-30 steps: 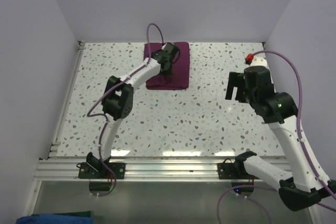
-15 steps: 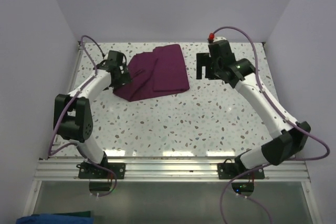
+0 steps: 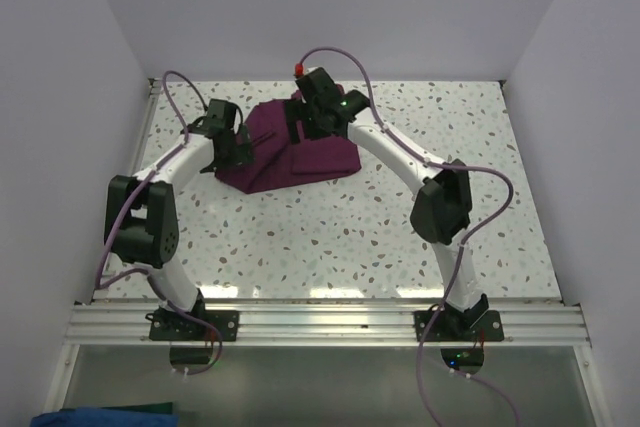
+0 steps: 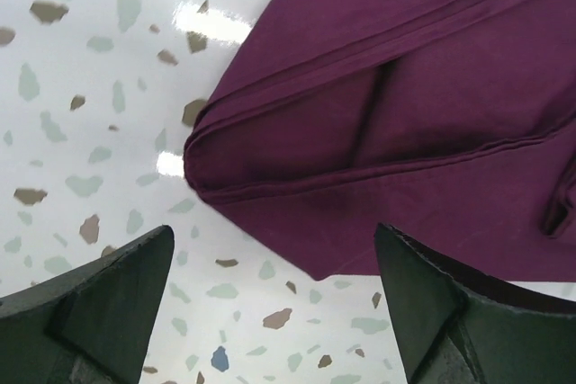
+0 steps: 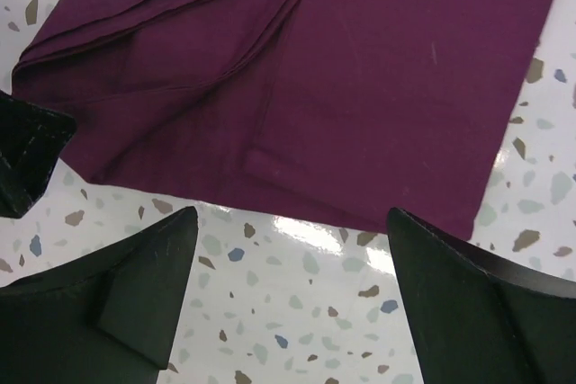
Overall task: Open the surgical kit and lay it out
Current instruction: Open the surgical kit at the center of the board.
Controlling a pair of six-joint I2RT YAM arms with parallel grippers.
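The surgical kit (image 3: pixel 322 159) is a plum cloth wrap lying partly unfolded at the back middle of the table, with one flap pulled out to the left. Whatever is inside its folds is hidden. My left gripper (image 3: pixel 238 147) stands open at the cloth's left corner, and in the left wrist view the left gripper (image 4: pixel 274 231) has the folded edge of the kit (image 4: pixel 405 114) just ahead of its fingers, which hold nothing. My right gripper (image 3: pixel 298 130) hovers open over the wrap's top. In the right wrist view the right gripper (image 5: pixel 292 213) is above the kit's (image 5: pixel 360 87) edge.
The speckled terrazzo tabletop (image 3: pixel 380 237) is walled by white panels on three sides. A metal rail (image 3: pixel 320 322) runs along the near edge. The two grippers are close together, and a left finger (image 5: pixel 27 164) shows in the right wrist view.
My left gripper dragged a cloth flap out to the left, then opened and let it go. My right arm swung from the right side of the table to above the wrap.
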